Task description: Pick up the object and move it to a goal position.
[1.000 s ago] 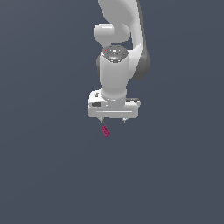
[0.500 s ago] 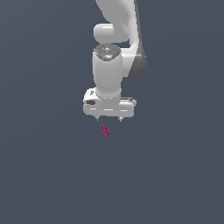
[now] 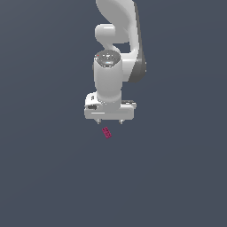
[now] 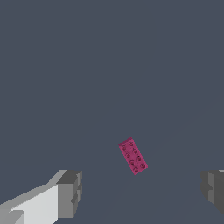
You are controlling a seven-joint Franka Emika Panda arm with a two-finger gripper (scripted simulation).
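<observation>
The object is a tiny magenta-pink studded brick (image 3: 107, 132) lying flat on the dark grey floor, turned at an angle. It also shows in the wrist view (image 4: 133, 155), between and a little ahead of the fingers. My white gripper (image 3: 109, 122) hangs just above the brick, pointing down, with its short fingertips (image 3: 99, 121) apart. In the wrist view the two grey pads (image 4: 70, 193) stand wide apart with nothing between them. The gripper is open and empty, not touching the brick.
The white arm (image 3: 117, 48) rises behind the gripper toward the top of the exterior view. The plain dark grey floor (image 3: 53, 177) surrounds the brick. No goal marker shows.
The gripper has shifted toward the exterior view's left and turned slightly, staying over the brick. The brick has not moved. The fingers stay open.
</observation>
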